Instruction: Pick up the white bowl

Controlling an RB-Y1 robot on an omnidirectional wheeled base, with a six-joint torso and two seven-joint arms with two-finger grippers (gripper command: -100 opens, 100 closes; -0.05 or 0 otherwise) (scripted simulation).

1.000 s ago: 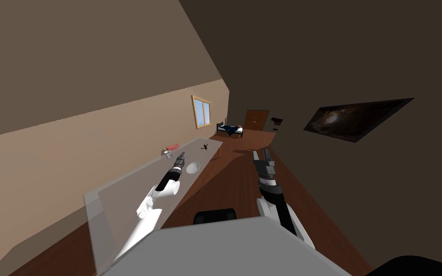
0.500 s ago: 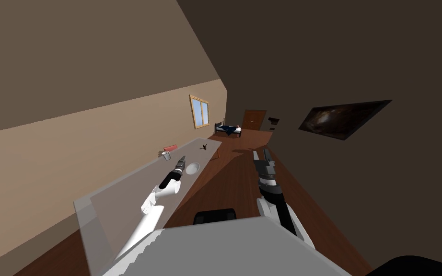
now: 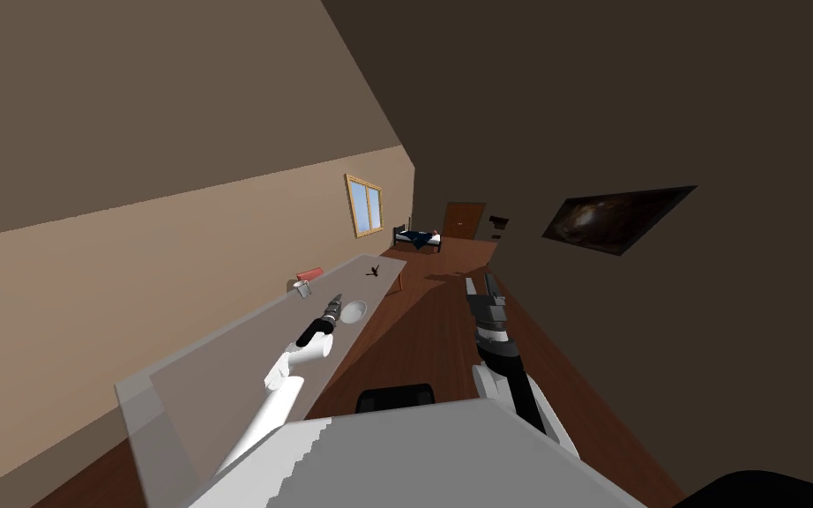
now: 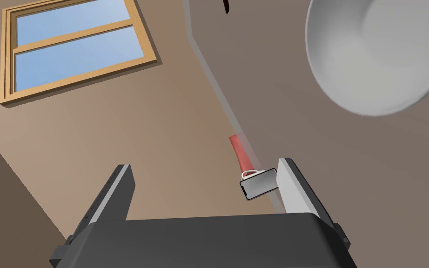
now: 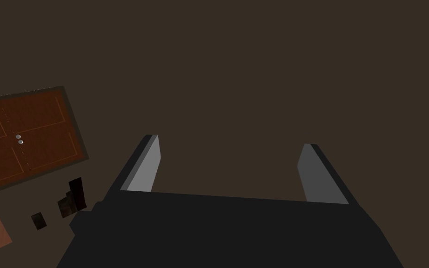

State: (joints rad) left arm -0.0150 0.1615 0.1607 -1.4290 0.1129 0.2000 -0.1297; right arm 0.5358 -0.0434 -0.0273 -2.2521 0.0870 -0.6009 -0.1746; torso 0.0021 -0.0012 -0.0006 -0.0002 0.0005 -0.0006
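The left gripper (image 4: 205,165) is hanging over the grey table (image 4: 348,153), its fingers standing wide apart and holding nothing. The white bowl (image 4: 376,56) is sitting just ahead, a bit to one side. A phone (image 4: 258,184) and a red thing (image 4: 240,153) are lying by the wall. The right gripper (image 5: 230,139) is hanging wide open too.

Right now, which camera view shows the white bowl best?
The left wrist view: the bowl looms large beyond the open left gripper. The head view shows it small on the grey table beside that gripper. The right wrist view faces elsewhere.
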